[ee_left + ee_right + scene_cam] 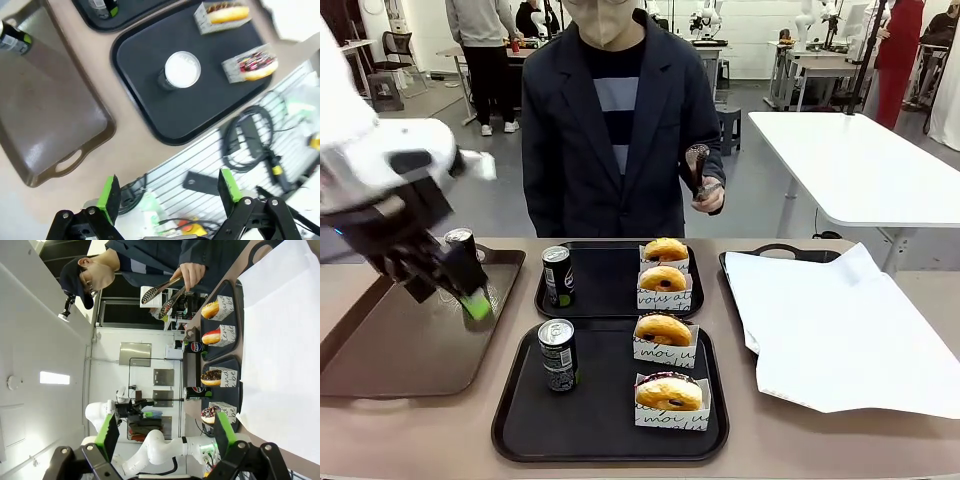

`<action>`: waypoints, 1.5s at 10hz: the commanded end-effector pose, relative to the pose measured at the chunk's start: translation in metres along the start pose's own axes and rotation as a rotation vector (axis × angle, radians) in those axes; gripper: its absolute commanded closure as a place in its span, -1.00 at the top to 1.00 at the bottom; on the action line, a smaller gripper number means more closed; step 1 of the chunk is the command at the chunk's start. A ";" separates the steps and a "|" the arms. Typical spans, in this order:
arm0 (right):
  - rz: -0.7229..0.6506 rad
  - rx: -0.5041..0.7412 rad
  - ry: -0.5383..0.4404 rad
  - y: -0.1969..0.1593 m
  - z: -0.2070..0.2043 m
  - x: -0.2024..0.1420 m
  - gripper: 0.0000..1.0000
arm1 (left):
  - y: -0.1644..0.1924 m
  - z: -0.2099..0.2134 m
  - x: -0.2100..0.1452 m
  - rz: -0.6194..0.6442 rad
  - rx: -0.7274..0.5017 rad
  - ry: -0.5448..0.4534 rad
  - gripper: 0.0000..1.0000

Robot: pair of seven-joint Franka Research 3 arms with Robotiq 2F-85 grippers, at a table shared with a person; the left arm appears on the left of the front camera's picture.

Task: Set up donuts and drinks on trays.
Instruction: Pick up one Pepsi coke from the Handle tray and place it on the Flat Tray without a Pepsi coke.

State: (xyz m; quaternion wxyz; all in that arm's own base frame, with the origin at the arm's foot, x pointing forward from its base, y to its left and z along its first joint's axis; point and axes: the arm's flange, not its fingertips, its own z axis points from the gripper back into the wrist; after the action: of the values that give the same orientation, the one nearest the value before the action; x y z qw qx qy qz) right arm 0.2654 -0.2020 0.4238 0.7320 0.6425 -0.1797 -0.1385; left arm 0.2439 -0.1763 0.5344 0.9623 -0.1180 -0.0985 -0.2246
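Hovering over the long brown tray (415, 335) in the front view, the left gripper (460, 290) hangs empty, its green pads well apart — nothing between them. Just behind it stands one last black can (460, 241) at the brown tray's far end. Both black trays look nearly dressed: the near tray (520, 425) holds a can (558, 354) and two donuts in paper holders (666, 365), the far tray (610, 280) another can (557, 275) and two more donuts (664, 265). The person stands behind, tongs (696, 165) raised in one hand (708, 196).

Down the left wrist view — fingers (108, 192) spread wide, holding nothing, aimed past the table edge; the near tray's can shows its silver top (182, 70), and the spare can (14, 39) sits at the brown tray's corner.

Right wrist view, rolled sideways — the right gripper (162, 432) also gapes empty, looking along the white paper (280, 350) toward the trays and the person's tongs.

My read: the drinks are already placed, with that spare can not a target. The next move calls for withdrawing the left arm out of view, leaving the spare can standing on the brown tray.
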 end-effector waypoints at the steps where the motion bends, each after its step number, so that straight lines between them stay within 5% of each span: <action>1: 0.021 0.025 -0.010 0.000 -0.001 0.002 1.00 | 0.075 0.043 -0.011 0.129 -0.273 -0.061 1.00; 3: 0.021 0.025 -0.010 0.000 -0.001 0.002 1.00 | 0.136 0.060 -0.070 0.351 -0.575 -0.125 1.00; 6: 0.021 0.025 -0.010 0.000 -0.001 0.002 1.00 | 0.203 0.037 -0.115 0.627 -0.669 -0.087 1.00; 12: 0.021 0.025 -0.010 0.000 -0.001 0.002 1.00 | 0.232 0.051 -0.119 0.639 -0.636 -0.072 1.00; 15: 0.021 0.025 -0.010 0.000 -0.001 0.002 1.00 | 0.276 0.017 -0.121 0.678 -0.883 -0.091 1.00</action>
State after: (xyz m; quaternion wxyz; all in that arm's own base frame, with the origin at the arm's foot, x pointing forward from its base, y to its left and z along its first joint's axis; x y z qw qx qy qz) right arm 0.2653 -0.2022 0.4238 0.7319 0.6425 -0.1798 -0.1387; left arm 0.2520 0.1012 0.4864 0.8675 -0.4883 0.0080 0.0952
